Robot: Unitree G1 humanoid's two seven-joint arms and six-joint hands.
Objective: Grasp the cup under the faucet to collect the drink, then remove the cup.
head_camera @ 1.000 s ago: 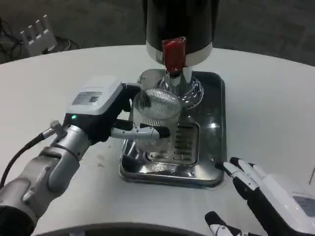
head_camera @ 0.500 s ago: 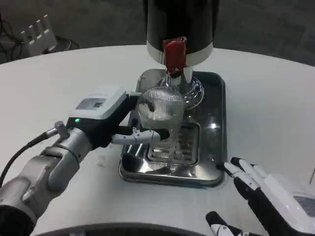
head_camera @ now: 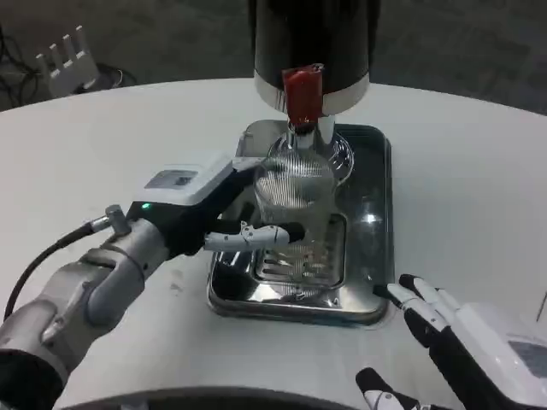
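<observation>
A clear ribbed glass cup (head_camera: 293,185) stands upright over the metal drip tray (head_camera: 376,256), just below the silver spout and red tap lever (head_camera: 302,92) of the black drink dispenser (head_camera: 312,43). My left hand (head_camera: 201,205) is letting go of the cup at its left side, fingers loosely in front of it. My right hand (head_camera: 470,350) hovers over the lower right of the table, fingers spread and holding nothing. Whether any drink is in the cup is too hard to tell.
The tray has a slotted grate (head_camera: 312,252) in front of the cup. A white pronged object (head_camera: 64,60) lies at the far left table edge. White tabletop (head_camera: 461,171) stretches on both sides of the tray.
My left hand has carried the cup to the right and slightly back, bringing it under the spout. The right hand has stayed put.
</observation>
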